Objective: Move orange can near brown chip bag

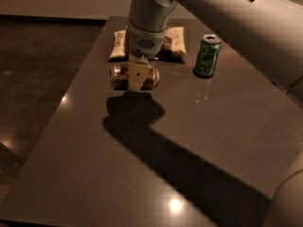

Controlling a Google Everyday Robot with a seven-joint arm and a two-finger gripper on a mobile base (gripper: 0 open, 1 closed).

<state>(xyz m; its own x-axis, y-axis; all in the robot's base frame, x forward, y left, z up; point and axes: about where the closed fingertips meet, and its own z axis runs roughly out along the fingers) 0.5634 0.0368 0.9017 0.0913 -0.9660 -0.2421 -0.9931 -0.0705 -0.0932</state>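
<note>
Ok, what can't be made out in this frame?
Camera view:
Chip bag: middle hidden behind the wrist of the arm.
Orange can: label partly covered by the gripper shut on it; far finger hidden behind the can.
Green can: lettering too small to read.
Arm: cut off by top and right edges.
</note>
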